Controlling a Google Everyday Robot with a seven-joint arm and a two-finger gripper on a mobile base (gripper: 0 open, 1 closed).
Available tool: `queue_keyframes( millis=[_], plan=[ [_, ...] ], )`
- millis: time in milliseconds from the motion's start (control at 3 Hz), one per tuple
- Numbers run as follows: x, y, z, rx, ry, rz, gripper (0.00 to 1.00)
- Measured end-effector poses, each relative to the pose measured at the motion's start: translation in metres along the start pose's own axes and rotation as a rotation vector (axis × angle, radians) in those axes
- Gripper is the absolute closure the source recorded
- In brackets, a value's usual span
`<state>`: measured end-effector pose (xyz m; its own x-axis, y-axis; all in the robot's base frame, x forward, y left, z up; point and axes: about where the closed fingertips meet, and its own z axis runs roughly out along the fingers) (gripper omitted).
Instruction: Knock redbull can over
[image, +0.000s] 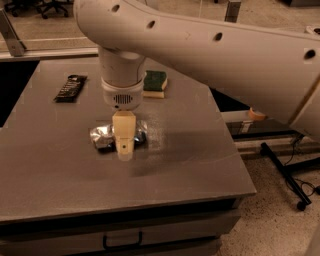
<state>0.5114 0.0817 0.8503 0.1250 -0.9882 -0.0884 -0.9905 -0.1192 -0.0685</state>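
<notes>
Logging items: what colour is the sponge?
Green top, yellow base, camera view: sponge. The claw hangs over the can.

Gripper (124, 151) above redbull can (100, 136) on table (180, 165); snack wrapper (70, 88) back-left, sponge (155, 83) behind.

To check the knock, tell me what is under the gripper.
Under the gripper, the redbull can lies on its side on the table. Both ends show; its middle is hidden by the gripper.
</notes>
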Motion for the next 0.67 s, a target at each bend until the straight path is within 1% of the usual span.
queue_keyframes(
  millis=[333,667],
  plan=[
    [0.011,-0.002,-0.011,0.030,-0.113,0.059,0.00],
    [0.046,0.010,-0.043,0.125,-0.303,0.175,0.00]
  ],
)
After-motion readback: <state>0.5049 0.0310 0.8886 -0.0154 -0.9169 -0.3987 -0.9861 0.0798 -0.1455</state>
